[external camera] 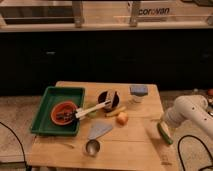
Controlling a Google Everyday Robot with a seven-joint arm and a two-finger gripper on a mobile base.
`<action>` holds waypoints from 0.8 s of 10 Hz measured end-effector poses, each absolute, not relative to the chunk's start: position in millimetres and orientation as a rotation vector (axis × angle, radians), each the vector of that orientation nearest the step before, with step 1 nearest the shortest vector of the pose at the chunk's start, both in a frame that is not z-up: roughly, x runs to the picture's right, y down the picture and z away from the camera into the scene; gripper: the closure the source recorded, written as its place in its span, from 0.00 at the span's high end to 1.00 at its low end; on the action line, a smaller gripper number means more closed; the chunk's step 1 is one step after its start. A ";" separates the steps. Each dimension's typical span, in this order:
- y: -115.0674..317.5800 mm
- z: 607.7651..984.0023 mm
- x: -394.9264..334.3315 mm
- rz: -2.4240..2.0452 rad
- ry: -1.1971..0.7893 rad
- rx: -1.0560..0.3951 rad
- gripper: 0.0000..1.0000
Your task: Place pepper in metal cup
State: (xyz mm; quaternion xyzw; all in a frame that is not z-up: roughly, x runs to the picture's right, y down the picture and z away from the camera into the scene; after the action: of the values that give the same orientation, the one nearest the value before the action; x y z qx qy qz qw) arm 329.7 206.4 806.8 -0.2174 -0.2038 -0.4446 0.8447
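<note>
Lab-like kitchen mock-up: wooden table (140, 147), dark counter cabinets (100, 60), gripper (166, 127) at table edge.

Smooth white arm (189, 110), thick rounded tubular segments, claw (166, 127) at its lower-left end, beside table (145, 147) edge

dim light; pincer (166, 127) holds pepper (164, 134) at table's (134, 146) rt

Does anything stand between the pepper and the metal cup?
Nothing visible does. The pepper, at the hand by the table's right edge, has bare wood toward the metal cup; the orange fruit lies behind that line.
</note>
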 end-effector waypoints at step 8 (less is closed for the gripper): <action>212.4 828.2 316.9 -1.039 -0.498 -0.487 0.80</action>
State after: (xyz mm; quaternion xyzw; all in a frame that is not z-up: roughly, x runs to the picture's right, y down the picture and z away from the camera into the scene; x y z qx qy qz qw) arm 316.9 212.4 828.2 -0.2281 -0.2332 -0.4864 0.8106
